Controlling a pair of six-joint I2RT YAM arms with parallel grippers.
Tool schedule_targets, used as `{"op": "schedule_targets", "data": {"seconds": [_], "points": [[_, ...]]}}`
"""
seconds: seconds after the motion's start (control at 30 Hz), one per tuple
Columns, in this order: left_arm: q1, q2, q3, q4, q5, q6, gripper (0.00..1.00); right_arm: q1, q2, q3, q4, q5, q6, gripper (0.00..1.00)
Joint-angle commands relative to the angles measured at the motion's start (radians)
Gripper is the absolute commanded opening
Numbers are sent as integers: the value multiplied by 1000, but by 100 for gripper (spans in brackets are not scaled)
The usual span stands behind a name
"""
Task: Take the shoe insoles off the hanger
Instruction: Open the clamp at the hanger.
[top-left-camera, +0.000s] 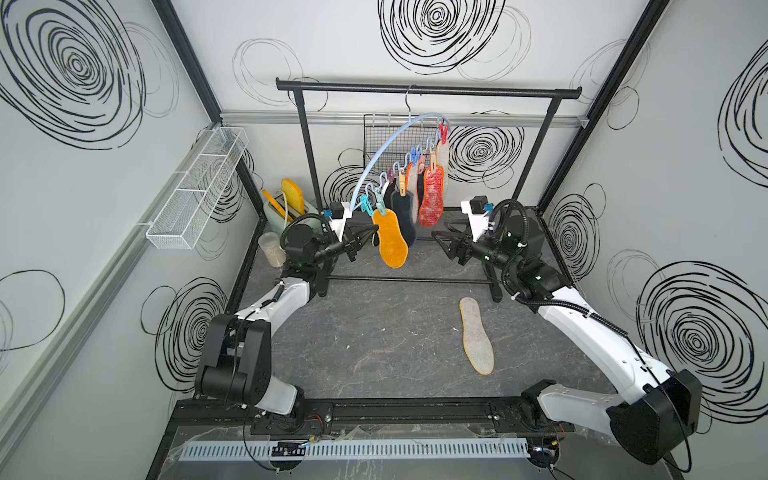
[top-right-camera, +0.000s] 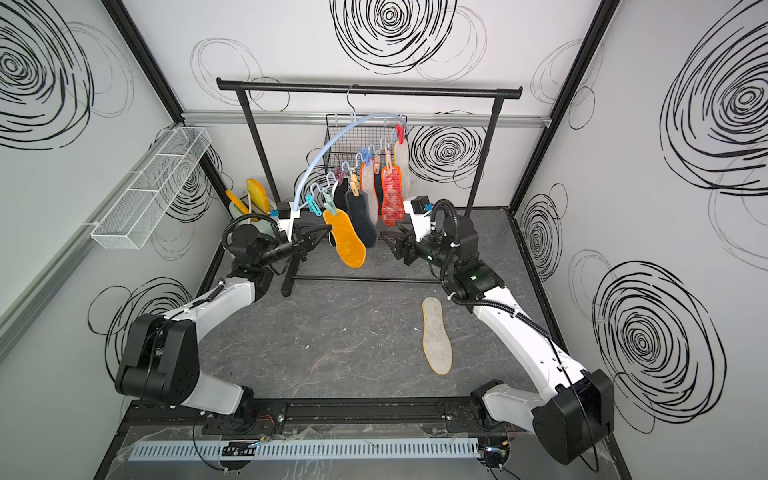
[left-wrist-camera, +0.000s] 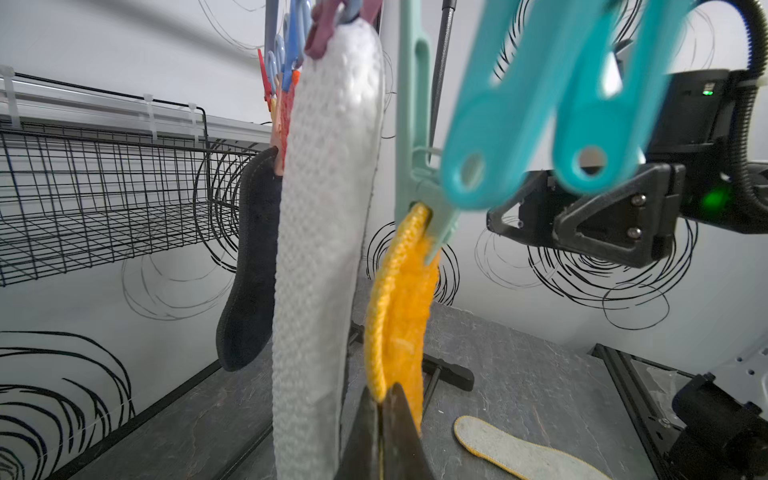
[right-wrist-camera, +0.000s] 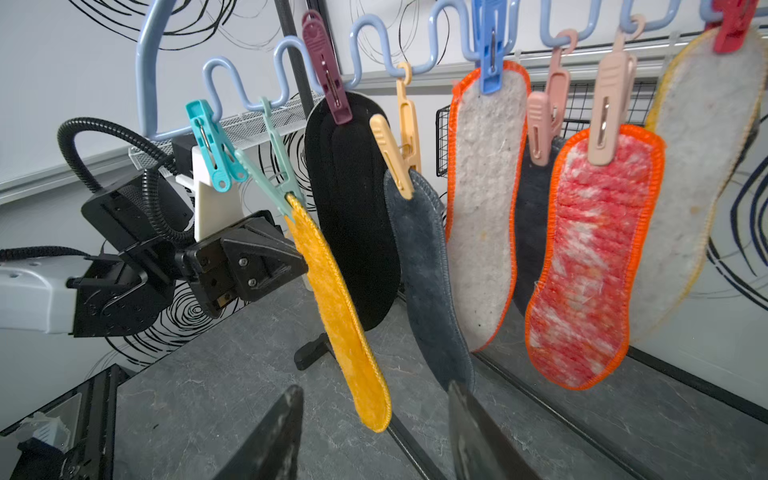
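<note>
White mesh basket (top-left-camera: 199, 187) hangs on the left wall, off the table (top-left-camera: 374, 353). At the table's far-left corner, a pale toaster (top-left-camera: 274, 210) with yellow slabs (top-left-camera: 292, 194) and a clear cup (top-left-camera: 272, 248) stand partly hidden behind the left arm.

The left gripper (top-left-camera: 370, 237) is closed tight on the side edge of the orange insole (top-left-camera: 390, 239). The left wrist view shows its fingers (left-wrist-camera: 403, 436) pinching the yellow stitched rim. That insole hangs from a mint peg (right-wrist-camera: 274, 166) at the left end of the hanger (top-left-camera: 384, 151), whose wire hook sits over the rail of the black rack (top-left-camera: 428, 89). A teal peg (right-wrist-camera: 212, 145) beside it grips nothing and is only a blur close to the left wrist lens.

Rightward hang the black insole (right-wrist-camera: 349, 208), dark grey insole (right-wrist-camera: 428, 270), orange-edged grey insole (right-wrist-camera: 484, 208), red-mottled insole (right-wrist-camera: 582, 257) and yellow-edged grey insole (right-wrist-camera: 706, 166). The last is cut off by the frame. A further dark insole (right-wrist-camera: 530, 232) is mostly hidden between the grey and the red. In the left wrist view a white textured back (left-wrist-camera: 328, 208) blocks most of the row.

The right gripper (top-left-camera: 439, 230) hangs with fingers apart, empty, near the row's lower ends. Open tabletop runs from the rack's foot bar to the near edge. A loose grey insole (top-left-camera: 477, 336) lies flat there, nearer the right edge.
</note>
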Motion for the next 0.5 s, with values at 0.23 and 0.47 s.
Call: {"op": "schedule_targets", "data": {"seconds": [0.23,0.47], "points": [[-18,-65,44,-115,26,96,0,3,64,158,-49,-95,-53,59],[-1,-58,67,-164,69,121,0,2,142,287,-139,-241,-88,59]]}}
